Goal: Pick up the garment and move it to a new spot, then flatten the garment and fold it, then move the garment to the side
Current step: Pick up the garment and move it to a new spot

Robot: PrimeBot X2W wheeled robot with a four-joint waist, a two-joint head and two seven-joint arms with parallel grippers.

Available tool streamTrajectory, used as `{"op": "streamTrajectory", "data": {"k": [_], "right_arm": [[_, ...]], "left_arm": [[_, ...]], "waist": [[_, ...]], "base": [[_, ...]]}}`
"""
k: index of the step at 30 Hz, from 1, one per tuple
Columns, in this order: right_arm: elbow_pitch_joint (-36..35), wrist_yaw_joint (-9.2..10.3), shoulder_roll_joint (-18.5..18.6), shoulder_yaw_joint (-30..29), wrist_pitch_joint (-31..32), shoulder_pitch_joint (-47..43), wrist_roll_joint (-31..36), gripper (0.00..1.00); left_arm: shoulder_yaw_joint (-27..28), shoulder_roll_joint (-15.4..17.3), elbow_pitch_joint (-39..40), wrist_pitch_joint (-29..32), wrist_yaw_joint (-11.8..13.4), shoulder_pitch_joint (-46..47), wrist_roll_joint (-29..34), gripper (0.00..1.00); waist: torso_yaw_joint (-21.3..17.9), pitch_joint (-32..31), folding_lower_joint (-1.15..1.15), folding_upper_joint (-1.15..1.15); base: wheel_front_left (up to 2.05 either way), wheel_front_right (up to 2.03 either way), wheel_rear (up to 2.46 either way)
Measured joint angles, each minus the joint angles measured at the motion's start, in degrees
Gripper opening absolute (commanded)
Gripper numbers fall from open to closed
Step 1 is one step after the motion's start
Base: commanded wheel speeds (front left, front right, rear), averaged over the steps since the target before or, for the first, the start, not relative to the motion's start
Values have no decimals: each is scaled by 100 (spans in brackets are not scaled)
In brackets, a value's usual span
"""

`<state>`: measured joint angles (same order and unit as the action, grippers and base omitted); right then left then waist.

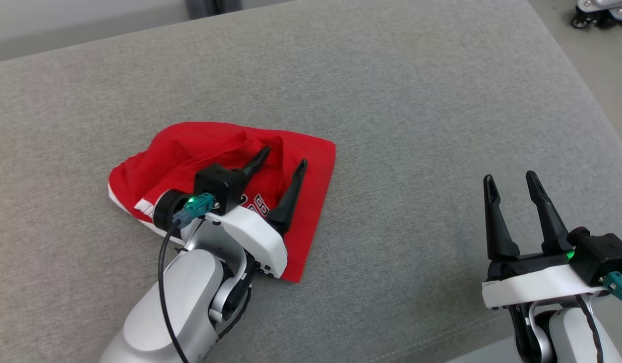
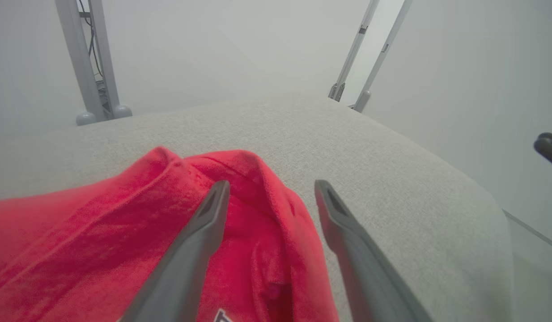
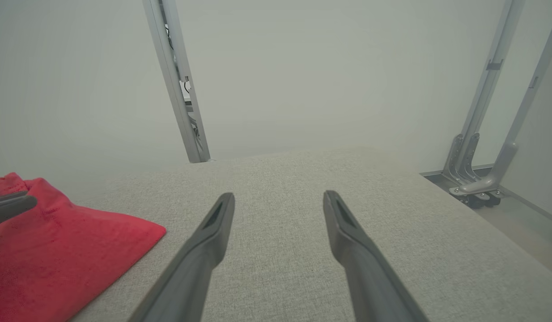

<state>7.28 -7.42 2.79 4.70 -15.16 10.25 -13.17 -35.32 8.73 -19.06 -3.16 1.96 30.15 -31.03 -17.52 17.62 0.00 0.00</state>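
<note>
A red garment point(image 1: 190, 151) with white trim and printed lettering lies bunched and partly folded on the grey cushioned surface point(image 1: 391, 101), left of centre. My left gripper point(image 1: 283, 159) hovers open over its right half, fingers pointing toward the far edge of the cloth and holding nothing. In the left wrist view the red garment point(image 2: 101, 241) lies under and left of the open left gripper point(image 2: 271, 188). My right gripper point(image 1: 510, 179) stands open at the lower right over bare fabric. The right wrist view shows the right gripper point(image 3: 278, 199) open, with the garment point(image 3: 57, 250) at the far left.
The cushion's right edge drops to the floor point(image 1: 593, 60). A wheeled metal base point(image 1: 601, 15) stands at the top right. Grey metal frame legs point(image 3: 477, 147) and a post point(image 3: 177, 89) stand beyond the far edge.
</note>
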Motion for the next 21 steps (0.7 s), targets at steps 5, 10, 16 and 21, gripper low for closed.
{"op": "streamTrajectory", "data": {"k": [5, 10, 16, 21], "right_arm": [[-2, 0, 0, -26, 0, 48, 70, 100], [-2, 0, -1, -99, 0, 92, 181, 100], [14, 0, 0, -176, 0, 97, 309, 100], [66, 0, -1, -185, 0, 97, 369, 100]], "left_arm": [[31, 140, 410, -163, 58, -70, 79, 100], [197, 370, 995, -243, 270, -224, 127, 100], [765, 715, 1423, -479, 699, -488, 70, 100], [1336, 1017, 1581, -755, 979, -811, -91, 100]], "waist": [[191, -68, 0, 0], [481, -167, 0, 0], [819, -295, 0, 0], [1036, -433, 0, 0]], "base": [[0, 0, 0], [0, 0, 0], [0, 0, 0], [0, 0, 0]]}}
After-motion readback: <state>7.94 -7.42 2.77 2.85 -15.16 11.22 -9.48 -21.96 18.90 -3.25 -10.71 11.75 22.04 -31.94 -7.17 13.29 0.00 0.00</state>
